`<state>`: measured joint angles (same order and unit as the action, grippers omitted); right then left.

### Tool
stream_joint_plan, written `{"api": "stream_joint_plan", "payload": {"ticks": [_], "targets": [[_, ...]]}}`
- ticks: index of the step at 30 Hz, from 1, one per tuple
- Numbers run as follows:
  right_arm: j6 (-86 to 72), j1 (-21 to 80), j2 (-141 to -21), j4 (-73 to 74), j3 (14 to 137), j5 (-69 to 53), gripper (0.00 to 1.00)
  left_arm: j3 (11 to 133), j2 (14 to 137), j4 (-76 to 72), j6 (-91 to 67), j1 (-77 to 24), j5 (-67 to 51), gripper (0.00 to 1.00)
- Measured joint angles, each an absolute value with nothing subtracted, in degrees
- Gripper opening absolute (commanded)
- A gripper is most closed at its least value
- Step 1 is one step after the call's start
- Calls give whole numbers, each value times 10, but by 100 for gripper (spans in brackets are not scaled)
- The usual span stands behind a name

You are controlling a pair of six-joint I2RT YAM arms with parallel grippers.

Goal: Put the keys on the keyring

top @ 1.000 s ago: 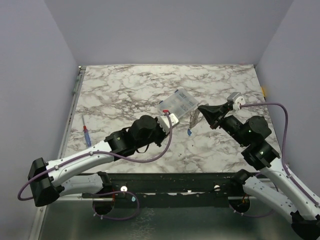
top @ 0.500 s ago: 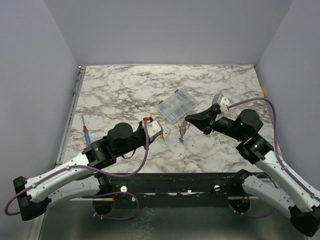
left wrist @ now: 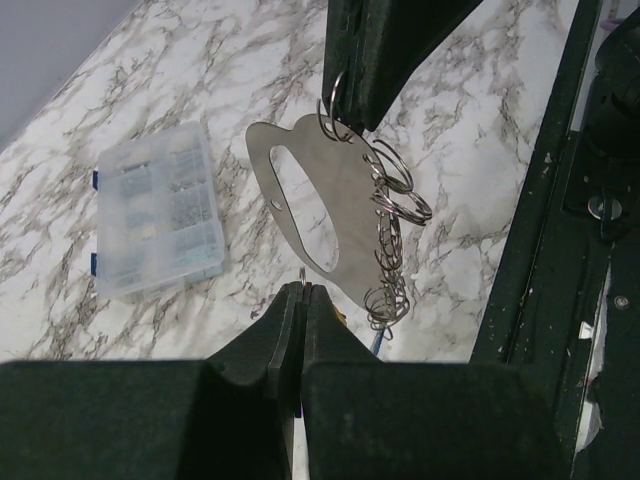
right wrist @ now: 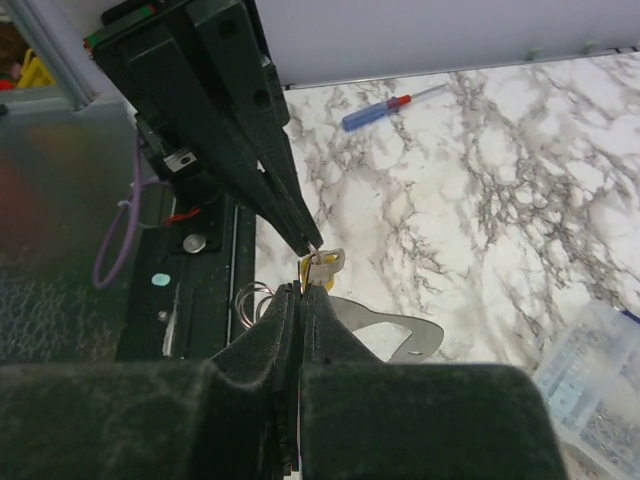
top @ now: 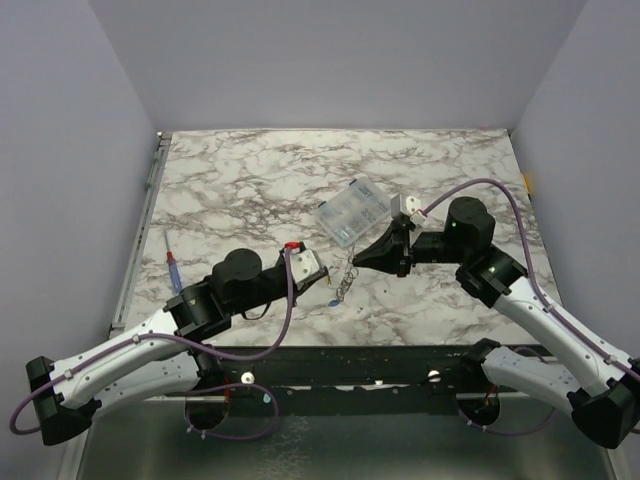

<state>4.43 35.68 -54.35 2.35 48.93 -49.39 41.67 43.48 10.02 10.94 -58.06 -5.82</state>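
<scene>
The keyring (left wrist: 345,215) is a flat silvery plate strung with several wire rings. It hangs from my right gripper (right wrist: 303,290), which is shut on one of the top rings. It also shows in the top view (top: 343,283), with the blue key (top: 334,300) dangling at its bottom end. My left gripper (left wrist: 303,290) is shut on the small ring of the yellow key (right wrist: 325,266), a little left of the right gripper's tips. In the top view the left gripper (top: 327,272) and the right gripper (top: 358,260) nearly meet above the near middle of the table.
The clear compartment box (top: 352,212) lies just behind the grippers and shows in the left wrist view (left wrist: 155,225). The blue-handled screwdriver (top: 174,272) lies at the table's left edge. The black front rail (top: 330,362) runs close below the hanging keyring.
My right gripper has swung left and nearer with the keyring hanging from it. My left gripper rose a little; the two tips now nearly meet.
</scene>
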Motion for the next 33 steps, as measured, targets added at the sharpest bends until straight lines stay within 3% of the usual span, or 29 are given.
{"api": "stream_joint_plan", "payload": {"ticks": [10,18,33], "targets": [[66,357,-578,31,503,-566,1,341,393,30,113,-578,-62,0],[111,357,-562,-23,421,-617,0,296,366,-21,158,-566,-74,0],[175,365,-558,-43,402,-653,1,292,397,-76,187,-552,-218,0]]}}
